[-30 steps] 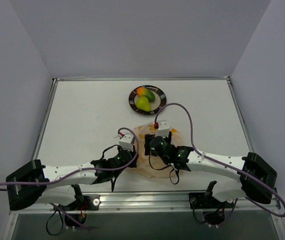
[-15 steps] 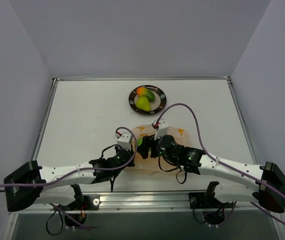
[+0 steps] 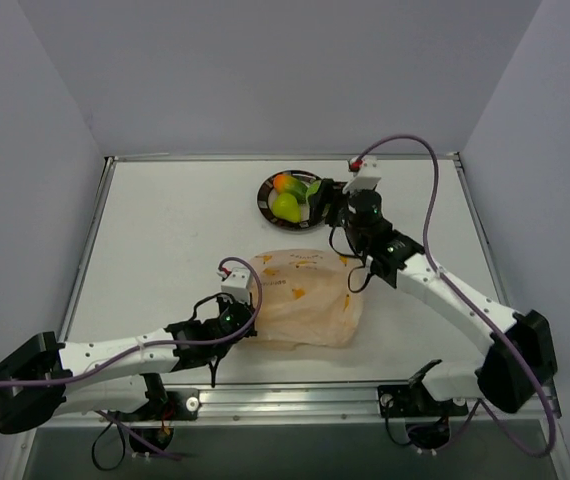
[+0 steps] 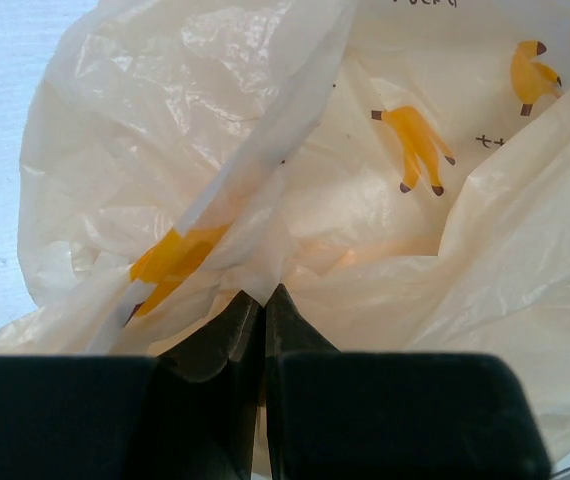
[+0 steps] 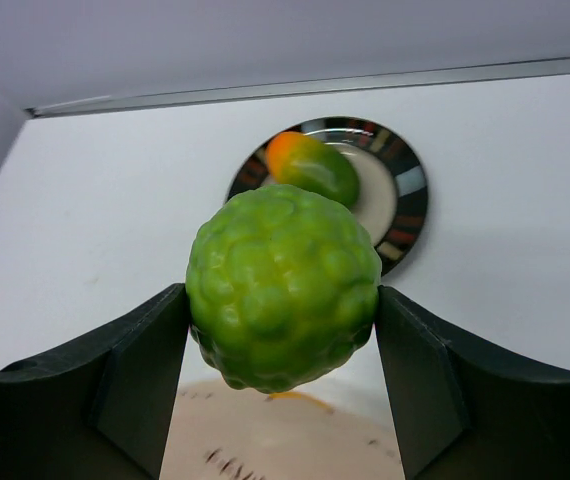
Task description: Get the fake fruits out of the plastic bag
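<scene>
The pale peach plastic bag (image 3: 305, 297) lies crumpled in the near middle of the table. My left gripper (image 3: 246, 303) is at its left edge, and in the left wrist view this gripper (image 4: 263, 296) is shut on a fold of the plastic bag (image 4: 365, 200). My right gripper (image 3: 319, 196) hangs by the plate's right rim, shut on the round green fruit (image 3: 313, 187). In the right wrist view the knobbly green fruit (image 5: 283, 287) is clamped between the right gripper (image 5: 281, 300) fingers, above the table. The mango (image 3: 287, 184) and pear (image 3: 285, 207) lie on the plate (image 3: 265, 200).
The round dark-rimmed plate (image 5: 406, 201) with the mango (image 5: 313, 168) stands at the back middle, just beyond the held fruit. The bag's edge (image 5: 265, 445) shows below my right fingers. Raised table rims (image 3: 285, 157) and grey walls surround the table.
My right arm has lifted the green fruit out of the bag and carried it back to the plate. The bag has slumped flatter. My left gripper has kept its hold, shifting slightly left.
</scene>
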